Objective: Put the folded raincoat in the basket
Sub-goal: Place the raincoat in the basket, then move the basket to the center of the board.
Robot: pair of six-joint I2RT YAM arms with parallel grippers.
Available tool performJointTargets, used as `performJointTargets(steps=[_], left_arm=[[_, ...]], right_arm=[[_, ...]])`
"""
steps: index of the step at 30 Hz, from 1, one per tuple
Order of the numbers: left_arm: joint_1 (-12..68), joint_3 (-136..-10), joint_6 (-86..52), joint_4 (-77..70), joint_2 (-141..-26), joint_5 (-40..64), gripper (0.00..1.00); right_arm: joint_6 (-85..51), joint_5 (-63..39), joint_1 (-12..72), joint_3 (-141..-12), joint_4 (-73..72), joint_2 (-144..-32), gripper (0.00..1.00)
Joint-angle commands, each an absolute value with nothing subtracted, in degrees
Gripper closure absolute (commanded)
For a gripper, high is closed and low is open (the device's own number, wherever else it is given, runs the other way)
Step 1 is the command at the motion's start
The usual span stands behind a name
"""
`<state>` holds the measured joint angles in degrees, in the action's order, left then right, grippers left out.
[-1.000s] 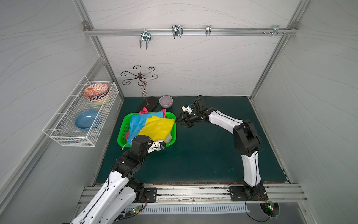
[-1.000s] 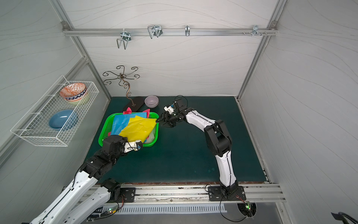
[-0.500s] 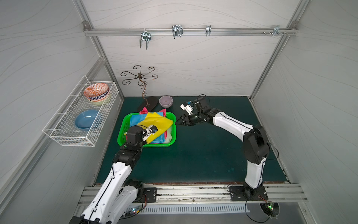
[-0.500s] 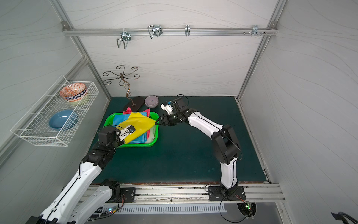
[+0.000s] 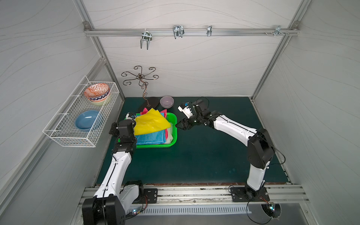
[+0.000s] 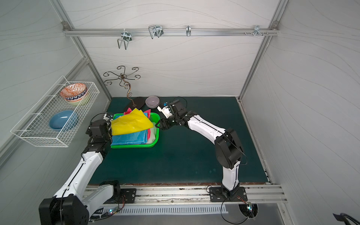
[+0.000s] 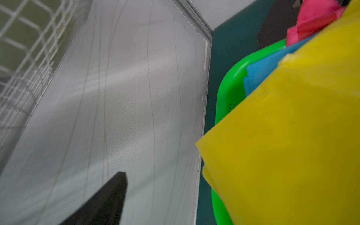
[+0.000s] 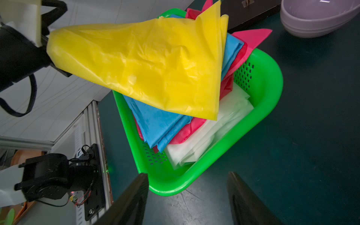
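One finger (image 7: 109, 198) of the left pincer (image 5: 133, 122) shows, set wide. Its mate is hidden behind the yellow raincoat (image 8: 155, 64), whose corner overhangs there. Between both pincers, the green basket (image 8: 272, 78) holds that raincoat atop blue (image 8: 161, 124), pink (image 8: 253, 37) and white (image 8: 210, 132) folded sheets. The right pincer (image 8: 188, 174) gapes, holding nothing, just beside the basket's rim.

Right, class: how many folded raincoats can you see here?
4, stacked in the green perforated plastic basket: yellow plastic raincoat on top, blue raincoat beneath, pink raincoat under that, white raincoat lowest. More may be hidden.
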<state>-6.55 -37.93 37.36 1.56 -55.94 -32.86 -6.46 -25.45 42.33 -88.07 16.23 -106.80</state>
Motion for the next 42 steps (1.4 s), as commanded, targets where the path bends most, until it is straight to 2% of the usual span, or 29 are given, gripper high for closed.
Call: performJointTargets(steps=[1,5,8,10,12,15,20,28,32,35,38,42], left_arm=[[-8.72,-37.88,31.48,-2.84,-52.94,-32.55,0.00],[-9.00,-40.52,23.53,5.66,-51.88,-36.56,0.00],[-9.00,-40.55,17.33,12.71,-48.78,-33.76,0.00],[-8.99,-39.94,16.44,14.61,-46.83,-30.87,0.00],[-8.97,-38.87,16.40,13.97,-45.61,-31.85,0.00],[-8.98,-37.97,17.74,12.20,-45.75,-33.83,0.00],[-8.98,-39.77,14.34,13.62,-46.97,-33.70,0.00],[-8.93,-51.65,-1.94,28.89,-53.83,-23.53,0.00],[-8.95,-52.21,-6.72,31.16,-54.44,-23.91,0.00],[-8.94,-51.11,-7.63,30.74,-53.12,-24.04,0.00],[-8.94,-51.28,-10.02,32.32,-52.65,-23.10,0.00],[-6.46,-50.67,-9.36,30.78,-52.03,-19.68,0.00]], right_arm=[[-7.37,-23.25,41.84,-92.36,19.35,-108.17,0.32],[-13.79,-23.90,42.79,-97.36,22.18,-112.90,0.32],[-18.14,-23.14,43.71,-98.25,20.83,-114.76,0.33],[-21.89,-18.84,43.97,-99.01,21.49,-115.70,0.33],[-27.90,-11.38,43.87,-101.99,26.98,-117.60,0.34],[-31.22,-6.37,44.83,-105.16,33.63,-119.38,0.33],[-35.01,3.22,48.78,-101.45,35.06,-119.32,0.33],[-37.47,3.14,51.49,-101.88,34.26,-123.62,0.39],[-38.75,2.28,51.68,-101.71,34.28,-123.70,0.39],[-38.49,2.90,51.64,-102.75,35.67,-124.42,0.43],[-38.82,6.98,51.59,-102.49,37.87,-124.27,0.54],[-41.20,14.78,51.42,-96.04,38.40,-119.82,0.54]])
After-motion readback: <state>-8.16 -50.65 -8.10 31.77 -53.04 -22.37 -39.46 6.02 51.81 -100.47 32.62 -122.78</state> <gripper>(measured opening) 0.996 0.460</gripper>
